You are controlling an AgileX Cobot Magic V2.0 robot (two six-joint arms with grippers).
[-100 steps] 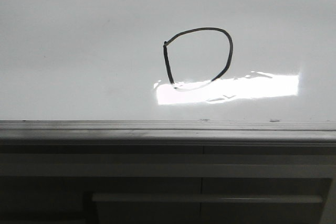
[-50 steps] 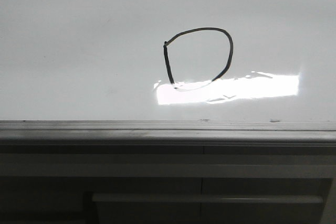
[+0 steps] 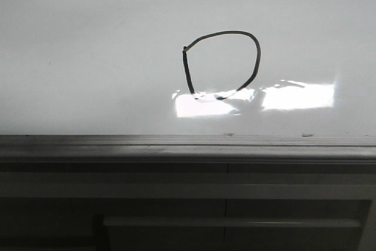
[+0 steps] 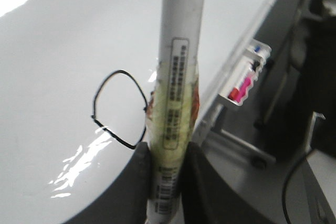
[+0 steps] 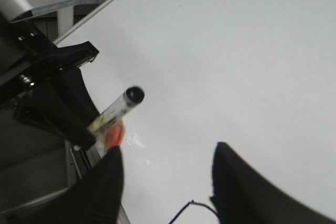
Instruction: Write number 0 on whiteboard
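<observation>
The number 0 [image 3: 222, 66] is a black D-like loop on the glossy whiteboard [image 3: 88, 57], above the grey rail [image 3: 176, 142]. No gripper shows in the front view. In the left wrist view my left gripper [image 4: 167, 153] is shut on a white marker [image 4: 176, 77] with a greenish label, held off the whiteboard [image 4: 68, 40] beside the number 0 [image 4: 119, 108]. My right gripper [image 5: 165, 166] is open and empty over the whiteboard [image 5: 236, 51]. It sees a bit of the loop [image 5: 194, 206] and the marker [image 5: 118, 109] in the left gripper [image 5: 58, 114].
A bright light reflection [image 3: 294, 95] lies on the board just below the loop. A small clear holder [image 4: 244, 77] with pink and blue items hangs beside the board's edge. A dark cable [image 4: 294, 182] and grey framework lie beyond the rail.
The bright reflection strip under the loop is now split by a dark gap near its middle, and the loop's lower stroke shows more. The loop itself has not changed.
</observation>
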